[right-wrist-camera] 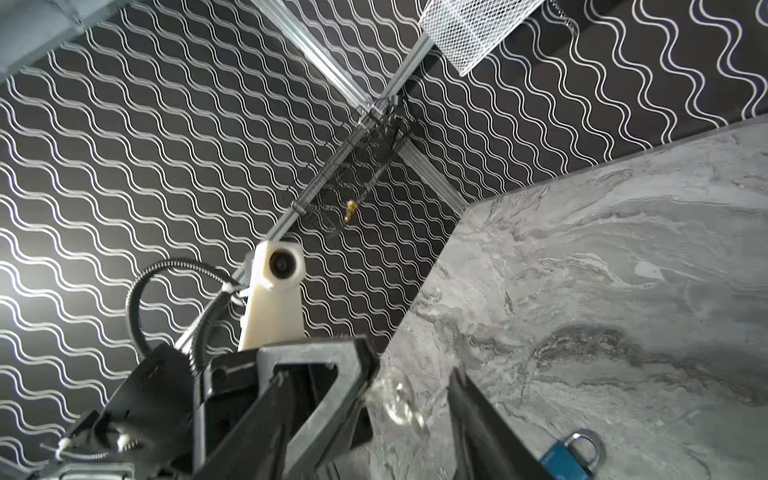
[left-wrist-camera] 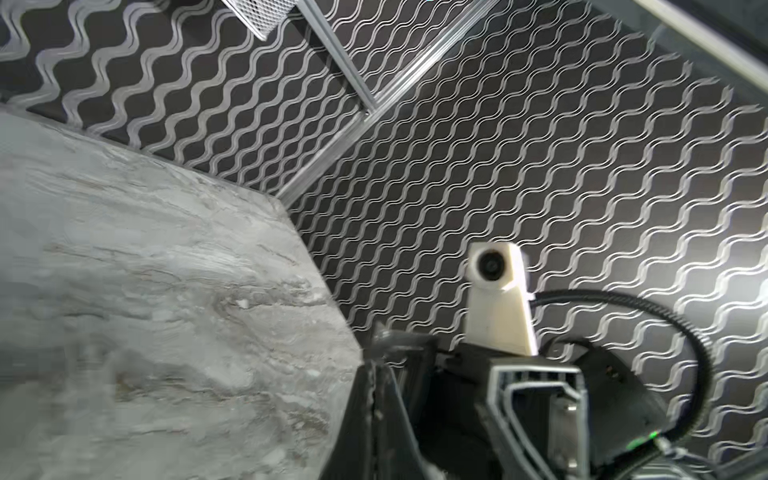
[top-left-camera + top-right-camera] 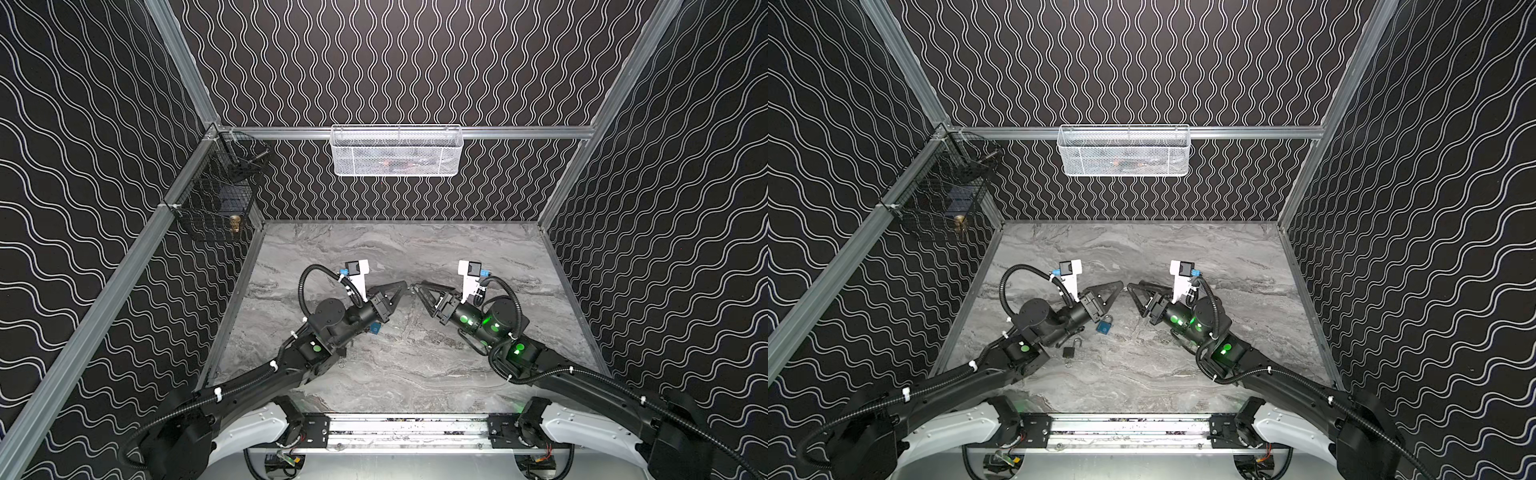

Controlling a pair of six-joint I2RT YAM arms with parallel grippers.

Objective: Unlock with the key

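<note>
The left hand (image 3: 403,284) was clamped shut on the key (image 1: 397,401) over the middle of the table (image 3: 1142,249). Blur hid which way the key's length ran. The right hand (image 3: 417,288) stood open around it. Bare table lay behind. A top view showed the blue padlock (image 3: 1104,326) flat, its shackle pointing rearward; the left wrist view missed it.

Grey marbled table (image 3: 1142,249), blue padlock (image 3: 1104,326), black padlock (image 3: 1068,351), white basket (image 3: 1075,162)
</note>
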